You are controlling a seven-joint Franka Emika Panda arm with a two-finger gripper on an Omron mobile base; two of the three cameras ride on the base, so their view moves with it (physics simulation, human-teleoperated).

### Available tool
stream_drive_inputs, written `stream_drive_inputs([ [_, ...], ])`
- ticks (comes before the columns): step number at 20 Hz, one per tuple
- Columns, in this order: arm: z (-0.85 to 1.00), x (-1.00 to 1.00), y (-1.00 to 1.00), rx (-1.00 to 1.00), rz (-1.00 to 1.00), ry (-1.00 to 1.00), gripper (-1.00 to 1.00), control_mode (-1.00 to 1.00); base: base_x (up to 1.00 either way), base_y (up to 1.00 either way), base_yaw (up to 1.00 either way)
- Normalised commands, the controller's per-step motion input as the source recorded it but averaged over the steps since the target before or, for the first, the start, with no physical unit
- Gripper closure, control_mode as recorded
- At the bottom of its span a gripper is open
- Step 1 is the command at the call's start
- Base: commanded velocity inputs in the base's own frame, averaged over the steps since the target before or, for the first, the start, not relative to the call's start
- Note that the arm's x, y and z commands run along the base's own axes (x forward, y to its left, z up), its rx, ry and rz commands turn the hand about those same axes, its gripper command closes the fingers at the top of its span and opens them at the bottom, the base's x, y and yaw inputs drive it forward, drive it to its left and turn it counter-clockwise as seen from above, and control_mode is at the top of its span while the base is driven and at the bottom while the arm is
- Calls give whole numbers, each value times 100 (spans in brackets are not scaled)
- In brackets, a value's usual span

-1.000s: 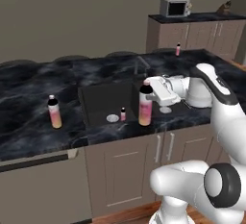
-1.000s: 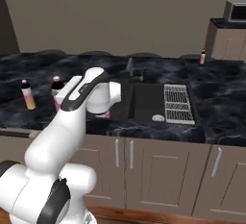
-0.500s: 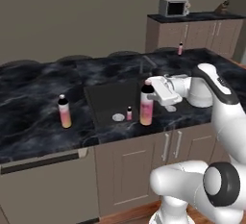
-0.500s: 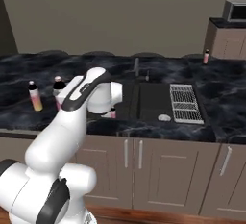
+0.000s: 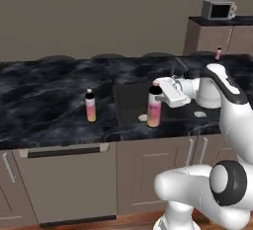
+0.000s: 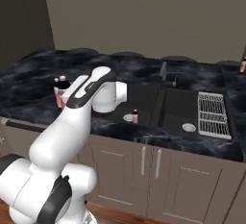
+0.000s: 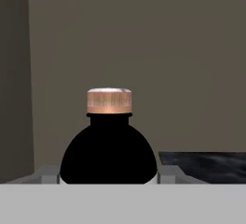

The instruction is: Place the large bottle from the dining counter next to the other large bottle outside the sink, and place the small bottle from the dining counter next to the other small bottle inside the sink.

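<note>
My gripper is shut on a large bottle with a dark top, copper cap and pink-orange body. I hold it upright over the front of the sink's left basin. In the hand view this bottle sits close up between the fingers. The other large bottle stands on the black marble counter, left of the sink and outside it. A small bottle stands inside the left basin beside the drain. Another small bottle stands far off at the counter's back right.
A curved faucet rises behind the sink and a ribbed grey drain rack lies in the right basin. A microwave sits on the cabinets at the back right. Beige cabinet doors run below the counter.
Both base views have slid along the counter, so the base has driven left. The held bottle travelled with the arm and now stands nearer the other large bottle. The grip is unchanged.
</note>
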Motion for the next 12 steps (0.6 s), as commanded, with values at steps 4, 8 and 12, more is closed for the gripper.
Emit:
stream_drive_inputs([
  [4, 0, 0, 0, 0, 0, 0, 100, 100, 20, 38, 38],
  [8, 0, 0, 0, 0, 0, 0, 100, 100, 25, 49, 30],
  [12, 0, 0, 0, 0, 0, 0, 100, 100, 26, 52, 19],
])
